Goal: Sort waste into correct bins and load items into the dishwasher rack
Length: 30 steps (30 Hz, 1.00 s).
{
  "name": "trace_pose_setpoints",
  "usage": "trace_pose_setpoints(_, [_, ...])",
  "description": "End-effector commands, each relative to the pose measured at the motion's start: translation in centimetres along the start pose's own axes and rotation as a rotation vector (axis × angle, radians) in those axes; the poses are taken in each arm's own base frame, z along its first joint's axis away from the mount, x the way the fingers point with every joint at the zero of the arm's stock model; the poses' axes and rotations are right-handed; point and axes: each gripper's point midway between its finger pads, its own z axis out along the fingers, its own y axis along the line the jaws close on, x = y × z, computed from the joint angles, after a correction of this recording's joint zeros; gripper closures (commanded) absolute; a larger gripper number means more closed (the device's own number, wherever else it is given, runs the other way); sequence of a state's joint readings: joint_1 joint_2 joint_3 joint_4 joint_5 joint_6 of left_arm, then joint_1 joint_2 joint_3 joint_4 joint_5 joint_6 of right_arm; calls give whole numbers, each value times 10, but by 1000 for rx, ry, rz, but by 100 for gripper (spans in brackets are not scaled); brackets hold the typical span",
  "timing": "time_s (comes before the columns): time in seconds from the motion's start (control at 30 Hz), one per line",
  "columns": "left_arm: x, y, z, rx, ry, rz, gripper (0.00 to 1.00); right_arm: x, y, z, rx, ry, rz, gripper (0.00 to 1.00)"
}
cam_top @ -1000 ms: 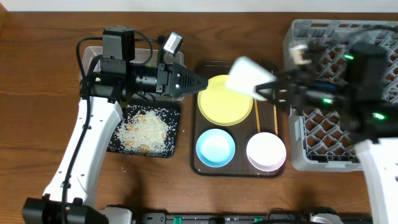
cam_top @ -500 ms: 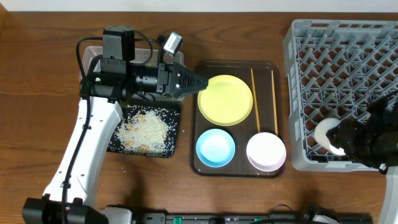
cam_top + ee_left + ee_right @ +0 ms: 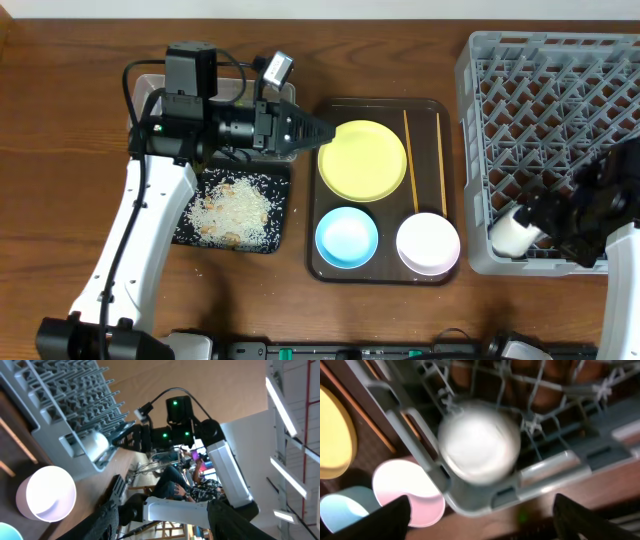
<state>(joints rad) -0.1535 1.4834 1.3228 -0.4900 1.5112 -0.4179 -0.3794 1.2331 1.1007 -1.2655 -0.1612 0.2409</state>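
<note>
Overhead, the right gripper (image 3: pixel 537 222) hangs at the dishwasher rack's (image 3: pixel 560 90) near-left corner, just beside the white cup (image 3: pixel 510 233) lying there. The left gripper (image 3: pixel 318 131) sits left of the yellow plate (image 3: pixel 362 160). Left wrist view: its fingers are spread and empty. Right wrist view: fingers apart, cup released inside the rack, so this loading step looks done. Next, lift clear and fetch the pink bowl (image 3: pixel 407 492).

White cup (image 3: pixel 511 232) sideways in grey rack (image 3: pixel 560 60) corner (image blurred).

Even, bright overhead light — the right wrist view is blurred (white cup (image 3: pixel 479 449) smeared most).
</note>
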Motion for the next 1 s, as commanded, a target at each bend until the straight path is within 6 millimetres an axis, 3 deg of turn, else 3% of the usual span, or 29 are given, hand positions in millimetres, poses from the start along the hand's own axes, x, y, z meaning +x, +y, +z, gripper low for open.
trace_pose_setpoints(0.0, [0, 3, 13, -64, -3, 49, 41, -5, 8, -11, -44, -46, 0, 9])
trace_pose_setpoints(0.13, [5, 18, 36, -174, 4, 56, 41, -9, 43, -41, -231, -128, -137, 9])
trace_pose_setpoints(0.2, [10, 35, 48, -281, 3, 58, 40, -6, 71, -67, -384, -198, -258, 9])
trace_pose_setpoints(0.3, [18, 63, 54, -465, -2, 55, 41, -3, 87, -88, -477, -269, -320, 6])
trace_pose_setpoints(0.43, [33, 107, 41, -793, -8, 35, 40, 3, 90, -104, -496, -342, -352, 3])
trace_pose_setpoints(0.53, [44, 129, 28, -1002, 3, 50, 41, 6, 90, -110, -499, -368, -362, 1])
trace_pose_setpoints(0.77, [64, 149, 42, -1153, 86, 119, 40, 3, 91, -111, -502, -381, -364, 1])
trace_pose_setpoints(0.97, [64, 151, 42, -1179, 85, 134, 40, 3, 92, -112, -511, -380, -363, 1])
